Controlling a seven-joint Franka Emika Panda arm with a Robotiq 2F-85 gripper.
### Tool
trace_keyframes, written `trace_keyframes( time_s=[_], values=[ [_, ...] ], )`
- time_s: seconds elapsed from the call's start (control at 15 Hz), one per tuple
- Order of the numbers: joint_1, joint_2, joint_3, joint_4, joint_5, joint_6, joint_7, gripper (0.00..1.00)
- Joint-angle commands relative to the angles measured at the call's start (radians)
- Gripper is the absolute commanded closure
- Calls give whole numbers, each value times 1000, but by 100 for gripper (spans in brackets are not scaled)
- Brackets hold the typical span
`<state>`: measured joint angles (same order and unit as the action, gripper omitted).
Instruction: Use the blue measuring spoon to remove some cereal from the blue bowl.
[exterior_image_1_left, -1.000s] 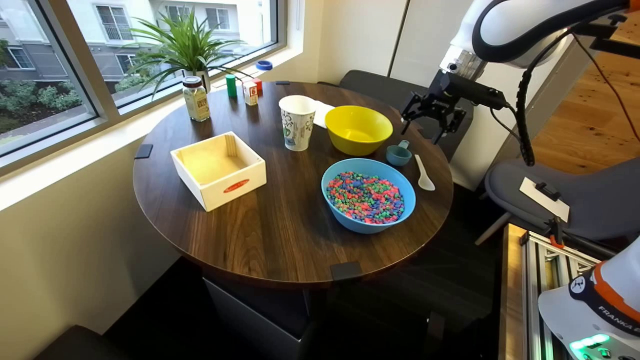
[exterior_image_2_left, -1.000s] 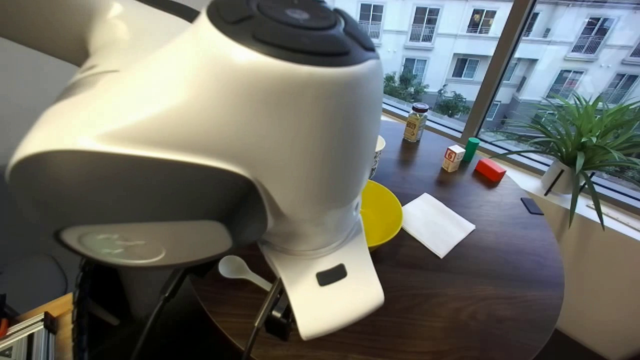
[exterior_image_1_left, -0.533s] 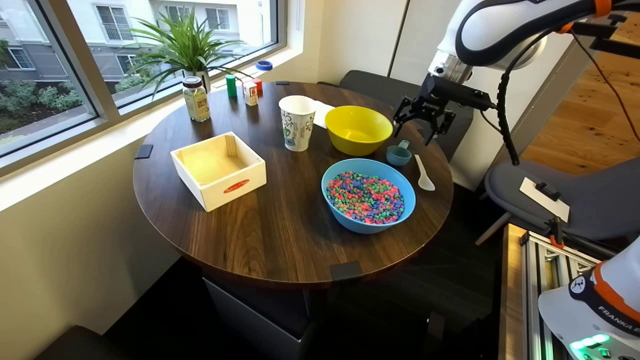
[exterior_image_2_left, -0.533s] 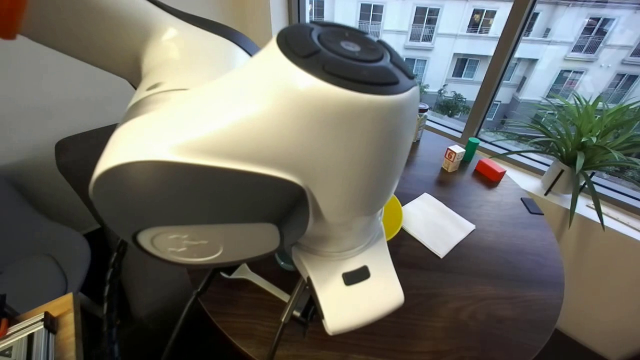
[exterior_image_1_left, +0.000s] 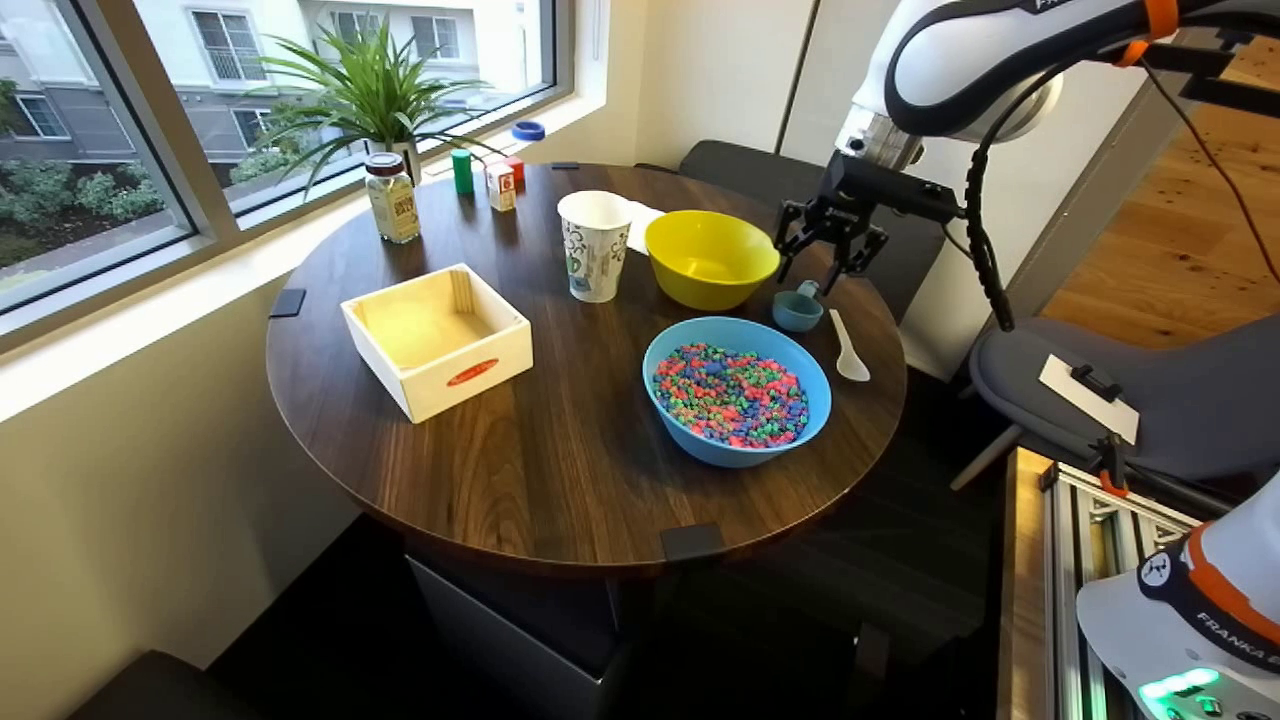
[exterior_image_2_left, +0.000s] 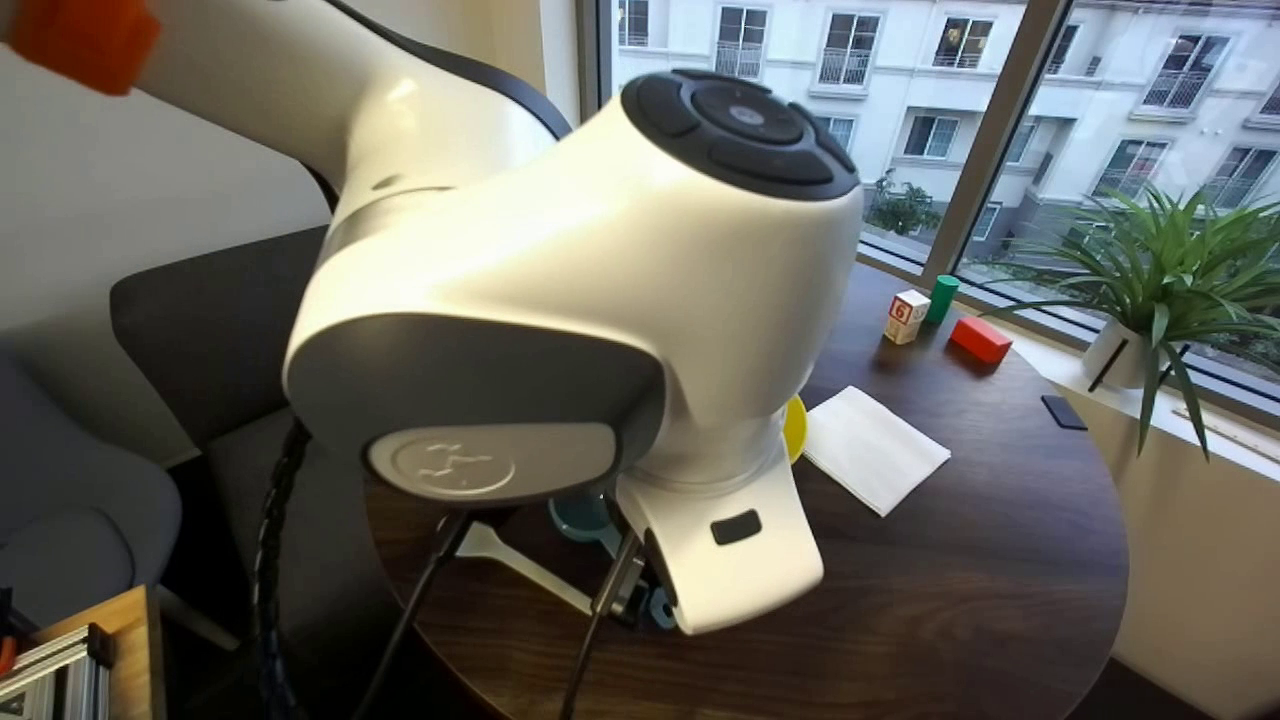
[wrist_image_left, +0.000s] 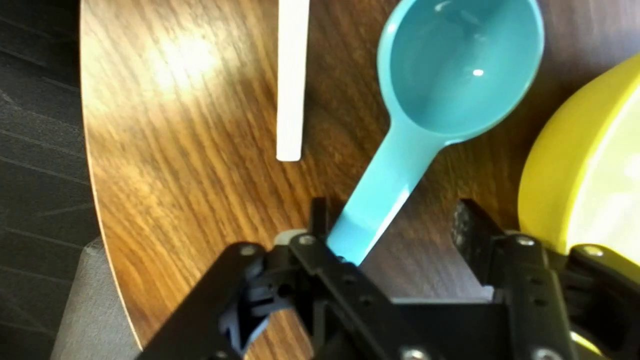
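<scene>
The blue measuring spoon (exterior_image_1_left: 797, 312) lies on the table between the yellow bowl and the white utensil. It also shows in the wrist view (wrist_image_left: 460, 65), cup upward and empty, and partly behind the arm in an exterior view (exterior_image_2_left: 583, 520). My gripper (exterior_image_1_left: 806, 284) is open above its handle end. In the wrist view, the handle end reaches between the fingers (wrist_image_left: 391, 207), close to the left one; whether they touch I cannot tell. The blue bowl (exterior_image_1_left: 735, 457) stands in front of the spoon, holding the multicoloured cereal (exterior_image_1_left: 732, 395); both are out of the wrist view.
The yellow bowl (exterior_image_1_left: 712, 270) stands close beside the right finger, also in the wrist view (wrist_image_left: 555, 170). A white utensil (exterior_image_1_left: 848, 348) lies right of the spoon. A paper cup (exterior_image_1_left: 594, 250), wooden box (exterior_image_1_left: 465, 375), jar (exterior_image_1_left: 392, 203) and napkin (exterior_image_2_left: 875, 450) are on the table.
My gripper has moved left and down, from beyond the table's edge to the spoon's handle, and has begun to close. The yellow bowl has shifted slightly left. The spoon and blue bowl have not moved.
</scene>
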<state>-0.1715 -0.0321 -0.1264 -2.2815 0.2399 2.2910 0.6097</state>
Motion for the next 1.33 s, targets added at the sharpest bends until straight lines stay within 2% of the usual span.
trace_keyframes(
  time_s=[0.0, 0.13, 0.2, 0.33, 0.4, 0.47, 0.6, 0.67, 0.73, 1.27],
  values=[
    [18, 20, 2, 22, 26, -17, 18, 56],
    [22, 20, 4, 22, 26, -17, 21, 58],
    [24, 19, 4, 22, 26, -18, 23, 53],
    [27, 19, 4, 21, 25, -19, 27, 55],
    [28, 19, 4, 20, 23, -19, 29, 61],
    [29, 19, 5, 19, 20, -17, 32, 79],
    [32, 17, 5, 18, 20, -16, 33, 95],
    [33, 16, 6, 17, 18, -16, 36, 97],
    [33, 15, 6, 17, 16, -16, 37, 94],
    [53, -25, 29, 1, 9, -23, 44, 94]
  ],
)
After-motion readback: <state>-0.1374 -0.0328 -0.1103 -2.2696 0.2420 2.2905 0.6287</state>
